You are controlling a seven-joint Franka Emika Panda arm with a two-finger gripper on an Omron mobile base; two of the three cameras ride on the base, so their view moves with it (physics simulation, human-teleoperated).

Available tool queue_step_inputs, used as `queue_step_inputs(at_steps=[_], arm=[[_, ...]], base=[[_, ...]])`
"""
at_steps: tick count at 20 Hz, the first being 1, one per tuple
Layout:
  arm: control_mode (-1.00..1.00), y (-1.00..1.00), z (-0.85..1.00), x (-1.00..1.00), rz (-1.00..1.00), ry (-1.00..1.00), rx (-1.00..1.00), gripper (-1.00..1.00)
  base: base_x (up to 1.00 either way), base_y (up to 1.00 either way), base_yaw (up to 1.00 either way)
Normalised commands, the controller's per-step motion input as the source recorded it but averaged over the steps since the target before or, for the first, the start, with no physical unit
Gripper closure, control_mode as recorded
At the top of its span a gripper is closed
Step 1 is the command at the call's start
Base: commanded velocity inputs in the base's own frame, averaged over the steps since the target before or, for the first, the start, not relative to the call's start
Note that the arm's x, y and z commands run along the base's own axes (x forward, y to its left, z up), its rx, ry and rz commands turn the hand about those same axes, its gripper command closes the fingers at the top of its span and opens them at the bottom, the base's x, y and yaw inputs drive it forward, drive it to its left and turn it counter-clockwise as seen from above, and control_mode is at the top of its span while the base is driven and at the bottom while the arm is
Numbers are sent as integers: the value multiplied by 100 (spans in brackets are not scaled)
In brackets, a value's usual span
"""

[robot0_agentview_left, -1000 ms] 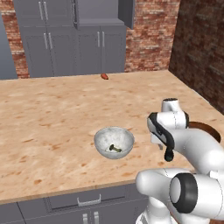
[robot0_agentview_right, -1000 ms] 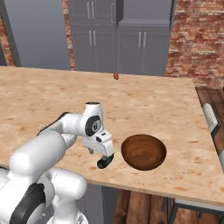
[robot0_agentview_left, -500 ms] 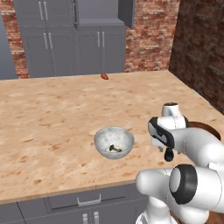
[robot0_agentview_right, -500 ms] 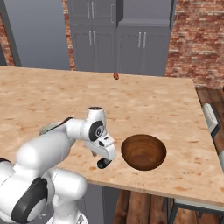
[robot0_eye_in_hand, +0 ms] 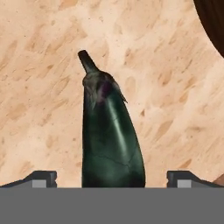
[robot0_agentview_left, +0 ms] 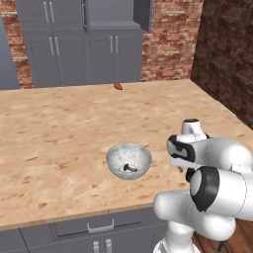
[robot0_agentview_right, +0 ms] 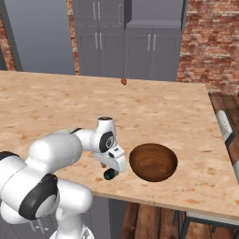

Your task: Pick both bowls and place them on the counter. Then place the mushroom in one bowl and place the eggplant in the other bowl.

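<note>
An eggplant (robot0_eye_in_hand: 111,144), dark green with a thin stalk, lies on the tan counter (robot0_agentview_right: 56,102). My gripper (robot0_eye_in_hand: 113,179) hangs over it, open, one finger on each side and apart from it. In the right base view the gripper (robot0_agentview_right: 110,173) is low near the counter's front edge, just left of the brown wooden bowl (robot0_agentview_right: 154,161), whose rim also shows in the hand view (robot0_eye_in_hand: 214,22). The speckled bowl (robot0_agentview_left: 128,160) stands left of the gripper (robot0_agentview_left: 190,173), with the mushroom inside. A small reddish thing sits far back on the counter (robot0_agentview_left: 59,128); the right base view shows it too.
Grey cabinets (robot0_agentview_left: 84,49) line the back wall, with brick (robot0_agentview_left: 222,59) to the right. The counter's front edge (robot0_agentview_right: 163,198) runs close under the hand. A chair (robot0_agentview_right: 226,128) stands past the right end of the counter.
The hand has shifted only slightly near the wooden bowl while the arm links behind it swung a little. The jaws have stayed open; bowls and mushroom have not moved.
</note>
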Motion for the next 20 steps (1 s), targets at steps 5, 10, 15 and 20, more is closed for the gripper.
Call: queue_step_inputs(at_steps=[5, 10, 15, 20], arm=[[-100, -6, -19, 0, 0, 0, 0, -100], [-100, 16, -32, 0, 0, 0, -1, 100], [-100, 15, 1, -10, 0, -1, -1, 100], [-100, -1, 82, -32, -4, -9, -1, 100]], base=[[0, 0, 0], [0, 0, 0], [0, 0, 0], [0, 0, 0]])
